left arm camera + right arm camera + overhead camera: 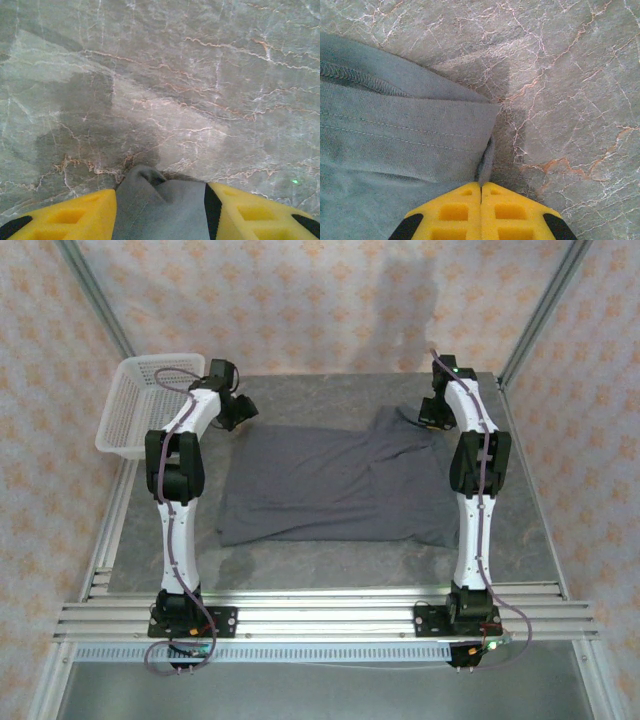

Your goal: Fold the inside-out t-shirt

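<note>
Largest first: the grey marble-patterned flat bench (330, 560) carries everything.

On it you've got the dark slate-grey soft-fabric short-sleeved t-shirt (330, 485). It is spread mostly flat across the middle, between the two arms, with its long side running left to right. Its near edge lies well short of the arm bases. The far right corner is bunched and drawn toward the right arm's end. The far left corner reaches toward the left arm's end.

A white plastic mesh rectangular basket (135, 410) sits at the far left corner of the bench. It is apart from the t-shirt and just beside the left arm.

The left gripper (238, 412) sits at the t-shirt's far left corner. In your left wrist view, the left gripper (160, 190) has its jaws standing apart. The yellow fingers (70, 215) are on either side, and a small peaked fold of t-shirt (160, 215) sits in the gap. Bare bench lies beyond it.

The right gripper (430, 412) sits at the far right corner. In the right wrist view, the right gripper (481, 184) is closed, with the fingers meeting and no gap between them. A folded edge of the t-shirt (395, 140) runs straight into the tips and looks pinched there. The stitched hem and exposed seam lie left of the gripper, with bare bench on its right.
</note>
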Controlling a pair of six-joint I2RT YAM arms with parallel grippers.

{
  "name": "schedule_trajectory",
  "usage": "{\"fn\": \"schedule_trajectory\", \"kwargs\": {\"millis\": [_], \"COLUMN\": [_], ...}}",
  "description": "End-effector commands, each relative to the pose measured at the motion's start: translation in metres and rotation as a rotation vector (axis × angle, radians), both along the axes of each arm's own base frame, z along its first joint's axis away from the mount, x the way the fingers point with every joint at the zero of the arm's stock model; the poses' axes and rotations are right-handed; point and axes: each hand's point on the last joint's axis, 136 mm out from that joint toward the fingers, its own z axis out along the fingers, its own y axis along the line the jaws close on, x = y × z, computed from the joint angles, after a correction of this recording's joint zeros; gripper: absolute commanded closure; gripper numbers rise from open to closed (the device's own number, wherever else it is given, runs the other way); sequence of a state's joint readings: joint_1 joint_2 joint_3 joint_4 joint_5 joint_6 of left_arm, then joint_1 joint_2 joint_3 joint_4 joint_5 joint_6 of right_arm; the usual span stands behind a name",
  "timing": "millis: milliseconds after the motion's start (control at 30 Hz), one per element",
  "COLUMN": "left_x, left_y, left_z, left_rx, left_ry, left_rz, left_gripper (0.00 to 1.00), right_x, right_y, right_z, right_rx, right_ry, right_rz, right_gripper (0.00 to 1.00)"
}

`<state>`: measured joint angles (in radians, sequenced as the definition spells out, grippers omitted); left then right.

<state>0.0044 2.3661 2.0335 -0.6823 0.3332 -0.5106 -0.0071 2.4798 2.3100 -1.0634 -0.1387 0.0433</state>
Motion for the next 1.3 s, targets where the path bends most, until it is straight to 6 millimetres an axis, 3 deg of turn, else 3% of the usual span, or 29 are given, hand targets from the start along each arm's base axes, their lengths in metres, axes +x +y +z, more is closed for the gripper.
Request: {"fn": "schedule_trajectory", "kwargs": {"millis": [0,233,333,467,667,800,900,1067,1267], "left_x": [-0.006,-0.011,-0.011,-0.013,-0.013,-0.013,-0.018,-0.024,-0.022], "left_y": [-0.004,-0.006,-0.011,-0.014,-0.006,0.015,0.028,0.022,0.03], "left_z": [-0.021,-0.037,-0.04,-0.04,-0.034,-0.015,-0.012,-0.013,0.012], "left_rx": [0.015,0.032,0.015,0.033,0.073,0.136,0.149,0.116,0.135], "left_ry": [0.063,0.108,0.111,0.115,0.122,0.116,0.128,0.13,0.084], "left_rz": [-0.036,-0.045,-0.06,-0.079,-0.068,-0.027,-0.006,-0.032,-0.003], "left_gripper": [0.49,0.49,0.55,0.79,1.0,1.0,1.0,1.0,1.0], "right_x": [0.0,-0.001,-0.001,-0.001,0.001,0.001,-0.003,-0.001,0.01], "right_y": [0.0,-0.001,-0.002,-0.001,-0.004,-0.026,-0.045,-0.029,-0.02], "right_z": [0.004,0.006,0.006,0.006,0.009,0.012,0.012,0.011,0.038], "right_rx": [0.0,-0.007,-0.013,-0.012,-0.023,-0.046,-0.028,0.036,0.093], "right_ry": [0.005,0.005,0.006,0.007,-0.002,-0.016,-0.019,-0.021,-0.096], "right_rz": [-0.008,-0.005,-0.002,-0.006,-0.019,-0.103,-0.196,-0.161,-0.146], "right_gripper": [1.0,1.0,1.0,1.0,1.0,1.0,1.0,1.0,1.0]}}
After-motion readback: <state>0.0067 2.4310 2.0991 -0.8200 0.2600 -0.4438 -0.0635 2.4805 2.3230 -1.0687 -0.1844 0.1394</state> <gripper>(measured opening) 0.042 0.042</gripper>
